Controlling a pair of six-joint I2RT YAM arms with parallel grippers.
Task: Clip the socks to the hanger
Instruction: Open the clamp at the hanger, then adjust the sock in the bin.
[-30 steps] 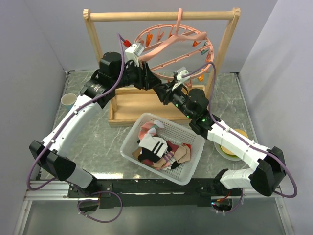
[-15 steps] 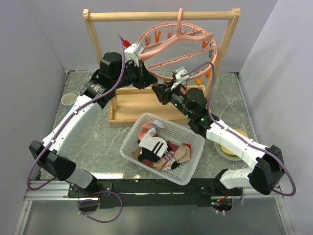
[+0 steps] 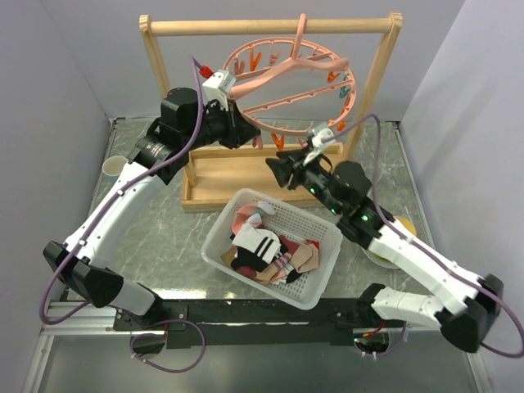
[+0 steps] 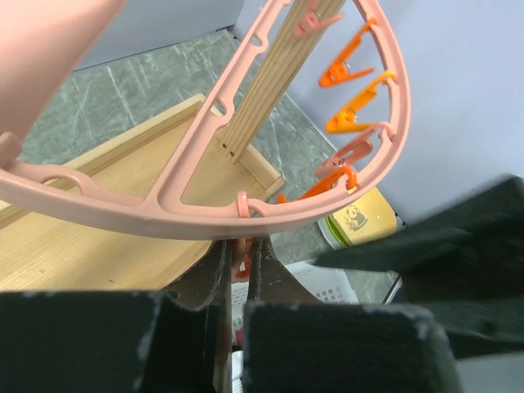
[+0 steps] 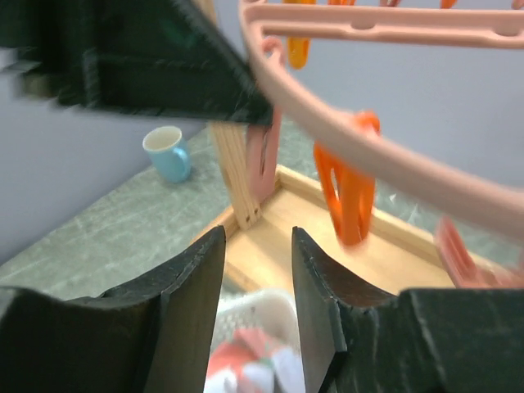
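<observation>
The salmon-pink ring hanger (image 3: pixel 288 75) hangs by its hook from the wooden rack's bar, tilted, with orange clips (image 3: pixel 331 77) dangling from it. My left gripper (image 3: pixel 246 131) is up under the ring's near-left rim. In the left wrist view this gripper (image 4: pixel 239 250) is shut on a small pink clip (image 4: pixel 241 264) below the ring (image 4: pixel 164 214). My right gripper (image 3: pixel 275 169) hovers open and empty between the hanger and the basket; its wrist view shows the gripper (image 5: pixel 258 239) with an orange clip (image 5: pixel 348 192) ahead. The socks (image 3: pixel 266 247) lie piled in the basket.
The white mesh basket (image 3: pixel 214 244) sits tilted at the table's middle front. The wooden rack (image 3: pixel 270 26) stands on a wooden tray base (image 3: pixel 214 178). A blue cup (image 3: pixel 115 168) stands at the left, and a plate with a yellow item (image 3: pixel 403 226) at the right.
The left gripper closed on a clip under the ring and the hanger tipped up. The right gripper drew back from the hanger toward the basket and opened.
</observation>
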